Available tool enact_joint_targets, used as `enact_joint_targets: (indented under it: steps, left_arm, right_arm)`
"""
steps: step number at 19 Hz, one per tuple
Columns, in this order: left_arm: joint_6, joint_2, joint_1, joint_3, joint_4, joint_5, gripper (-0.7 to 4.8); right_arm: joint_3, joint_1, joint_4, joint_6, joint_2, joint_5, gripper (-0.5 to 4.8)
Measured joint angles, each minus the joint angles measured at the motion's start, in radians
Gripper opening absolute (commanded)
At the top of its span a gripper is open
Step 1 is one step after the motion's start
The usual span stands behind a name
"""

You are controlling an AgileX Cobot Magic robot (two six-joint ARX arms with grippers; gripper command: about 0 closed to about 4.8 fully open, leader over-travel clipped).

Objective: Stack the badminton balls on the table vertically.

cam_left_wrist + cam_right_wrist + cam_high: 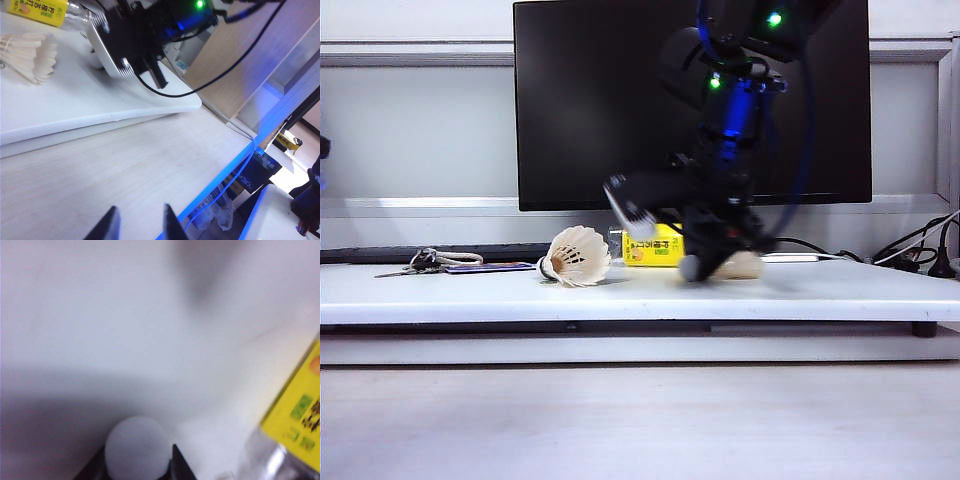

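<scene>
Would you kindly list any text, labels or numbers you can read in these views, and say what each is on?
Yellow-labelled bottle: dark print and a small green mark on its label, with large characters reading "柠檬苏打" (lemon soda).
Box below the desk's end: white marks, too small to read.
Monitor, shuttlecocks, grippers: no readable text.

shuttlecock: you see cream-white feathers
bottle: your yellow label
monitor: plain black
table: white
right gripper: black fingers around a white tip
</scene>
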Motion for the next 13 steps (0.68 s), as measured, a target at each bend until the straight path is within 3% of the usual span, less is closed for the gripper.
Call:
enact_joint_targets:
  steps: [7, 13]
  left_arm:
    - [0.0, 0.0, 0.0, 0.0, 0.0, 0.002, 1.22]
    - [-0.003, 0.0, 0.0, 0.0, -0.001, 0.046, 1.22]
  right_arm:
    - [0.138, -0.005, 0.018, 0.355, -0.001, -0.177, 1.48]
    - [0.164, -0.092, 0.125, 0.831, -0.001, -0.445, 1.43]
